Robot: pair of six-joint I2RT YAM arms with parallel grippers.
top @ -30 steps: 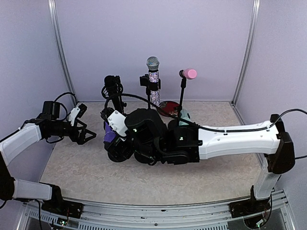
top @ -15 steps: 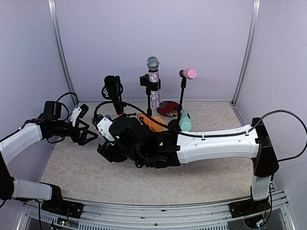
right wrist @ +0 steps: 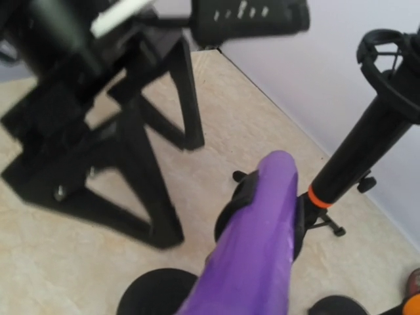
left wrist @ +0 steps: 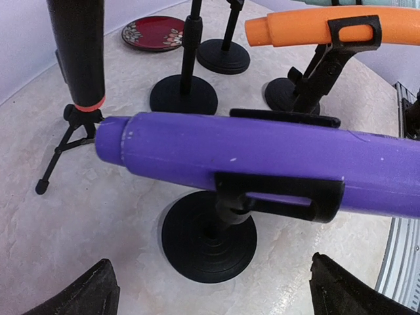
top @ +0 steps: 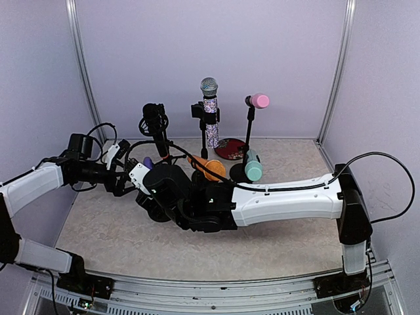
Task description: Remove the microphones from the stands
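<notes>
1. Lilac walls (top: 210, 52) enclose the beige worktop (top: 289, 243).
2. Right arm (top: 282, 197) stretches low leftward; whether its jaws are apart or together I cannot tell.
3. Left arm (top: 39, 182) reaches rightward, jaws wide apart, facing the purple microphone (left wrist: 262, 157) clipped in its stand (left wrist: 209, 246).

Purple microphone (left wrist: 249, 157) is crowded by black tripod microphone (left wrist: 77, 46) and orange microphone (left wrist: 295, 26) nearby; bare tabletop (left wrist: 98, 216) is left around its stand base (left wrist: 209, 244).

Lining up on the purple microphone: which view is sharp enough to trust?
Left wrist: purple microphone crisp, evenly lit, no glare. Right wrist: soft throughout, the microphone's near end blurred. Top external: sharp, but the right arm hides most of it.
</notes>
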